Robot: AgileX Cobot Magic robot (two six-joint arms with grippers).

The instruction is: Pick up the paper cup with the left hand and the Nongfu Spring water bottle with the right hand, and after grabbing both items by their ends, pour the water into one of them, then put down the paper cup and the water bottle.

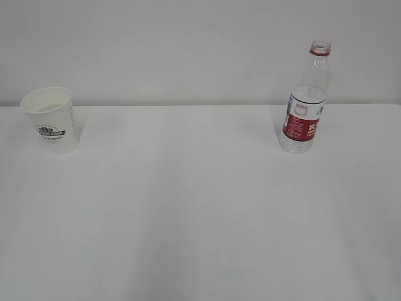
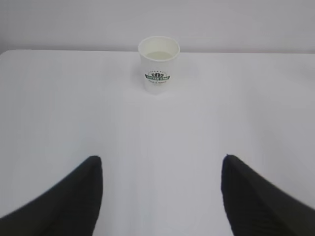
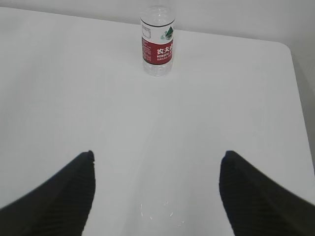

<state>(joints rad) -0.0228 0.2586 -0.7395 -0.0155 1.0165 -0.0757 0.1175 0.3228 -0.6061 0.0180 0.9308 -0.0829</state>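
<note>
With both sets of jaws standing open and empty, the uncapped water bottle and filled paper cup are risking a spill if bumped.

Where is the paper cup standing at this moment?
The paper cup stands upright at the far left of the table in the exterior view, near the back edge and far from the water bottle on the right.

The water bottle label reads 农夫山泉 in white; the paper cup logo lettering is illegible.
</note>
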